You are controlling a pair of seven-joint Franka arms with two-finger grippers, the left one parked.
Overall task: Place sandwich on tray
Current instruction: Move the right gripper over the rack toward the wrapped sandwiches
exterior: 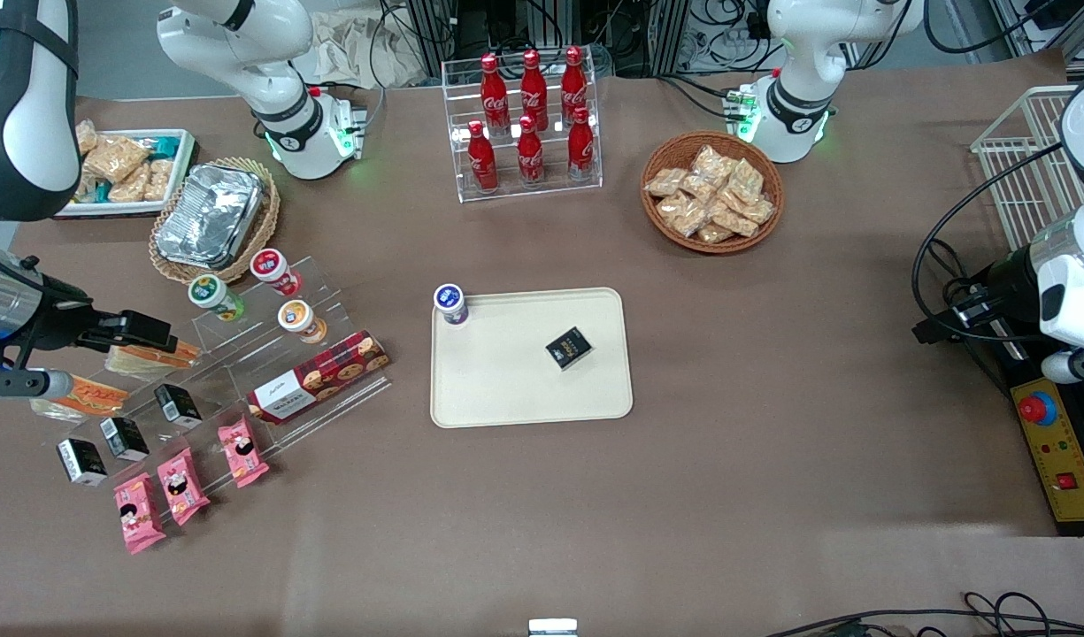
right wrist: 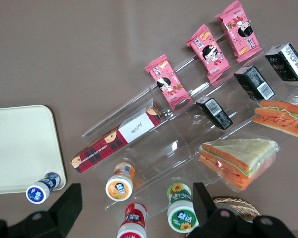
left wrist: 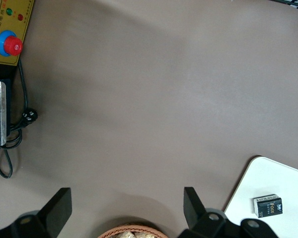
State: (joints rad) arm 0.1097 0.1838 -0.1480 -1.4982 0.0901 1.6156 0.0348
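The sandwich (right wrist: pixel 237 159), a clear-wrapped wedge of white bread with orange and green stripes on its edge, lies on the clear acrylic stand. In the front view the sandwich (exterior: pixel 155 356) is partly covered by my gripper. A twin wedge (right wrist: pixel 284 117) lies next to it, nearer the table's end. The cream tray (exterior: pixel 506 389) lies mid-table and also shows in the right wrist view (right wrist: pixel 15 148). It holds a blue-capped bottle (exterior: pixel 450 303) and a small black box (exterior: pixel 569 347). My right gripper (exterior: pixel 145 329) hangs open and empty above the stand's small bottles (right wrist: pixel 134 213), apart from the sandwich.
The acrylic stand (exterior: pixel 241 372) holds three small bottles, a red plaid biscuit box (exterior: pixel 319 375), black boxes and pink snack packs. A foil container in a wicker basket (exterior: pixel 212 215), a cola rack (exterior: pixel 528 124) and a snack basket (exterior: pixel 712 192) stand farther from the camera.
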